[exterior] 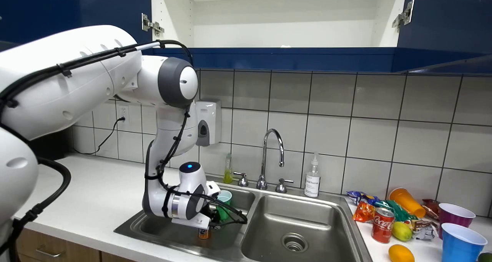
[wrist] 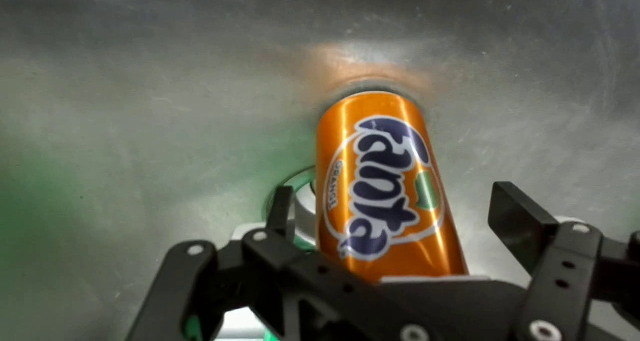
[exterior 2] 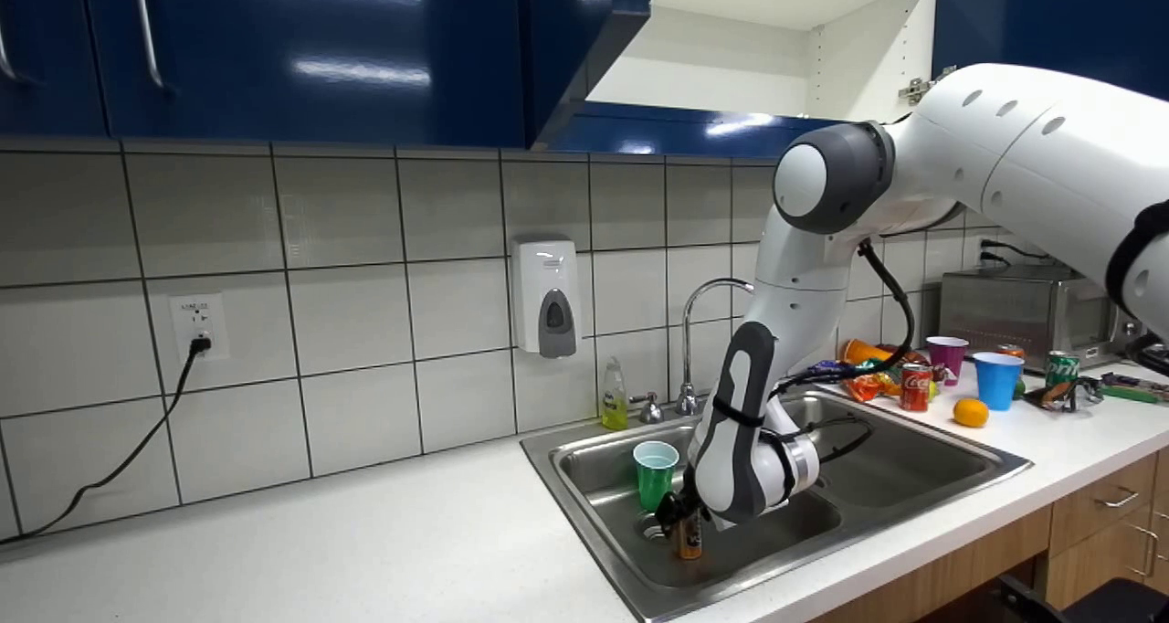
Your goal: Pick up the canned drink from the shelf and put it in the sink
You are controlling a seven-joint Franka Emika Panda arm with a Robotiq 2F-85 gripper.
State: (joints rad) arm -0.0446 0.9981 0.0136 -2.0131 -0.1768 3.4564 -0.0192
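Observation:
The canned drink point(wrist: 382, 181), an orange Fanta can, stands upright in a basin of the steel sink point(exterior: 269, 233). It shows in both exterior views point(exterior: 203, 234) point(exterior 2: 689, 543), its upper part hidden by the gripper. My gripper point(wrist: 393, 201) is down inside the basin with its fingers open on either side of the can. In the wrist view a gap shows between the can and each fingertip, wider on the right; the can's top is hidden behind the gripper's body. The shelf cabinet point(exterior: 284, 24) above stands open, with a white interior.
A green cup point(exterior 2: 656, 477) stands in the same basin, close to the gripper. The curved faucet point(exterior: 265, 158) rises behind the sink. A pump bottle point(exterior: 312, 181) and a yellow-green soap bottle point(exterior 2: 614, 404) stand at the back rim. A Coca-Cola can point(exterior: 383, 225), snack bags, fruit and cups lie to one side.

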